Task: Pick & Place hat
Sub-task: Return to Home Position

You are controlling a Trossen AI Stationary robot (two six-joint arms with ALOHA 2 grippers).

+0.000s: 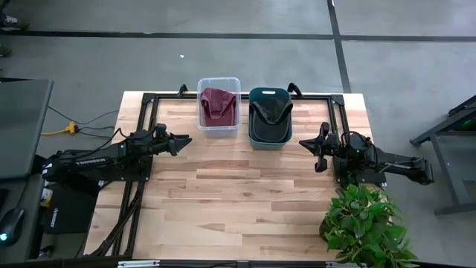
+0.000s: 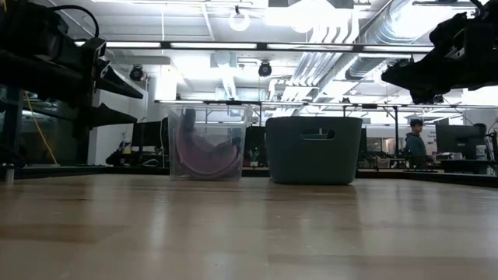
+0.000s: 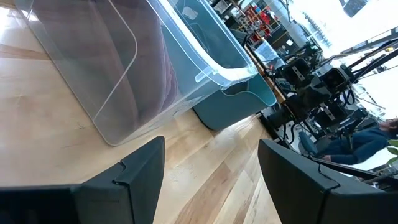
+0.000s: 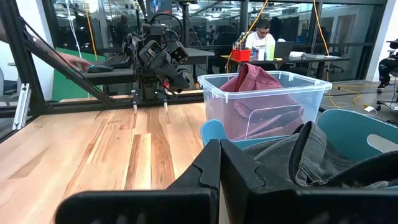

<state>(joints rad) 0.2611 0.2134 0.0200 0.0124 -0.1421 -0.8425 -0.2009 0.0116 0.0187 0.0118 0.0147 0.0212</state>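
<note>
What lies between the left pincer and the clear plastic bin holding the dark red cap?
Nothing but bare light wooden tabletop. The high view shows it between the open left pincer and the clear plastic bin with the dark red cap.

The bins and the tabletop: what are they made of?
Clear bin: likely glossy plastic; the red cap shows through its wall.
Green bin: likely opaque matte plastic, with a moulded handle slot.
Tabletop: wood planks with visible grain, slight sheen.
</note>
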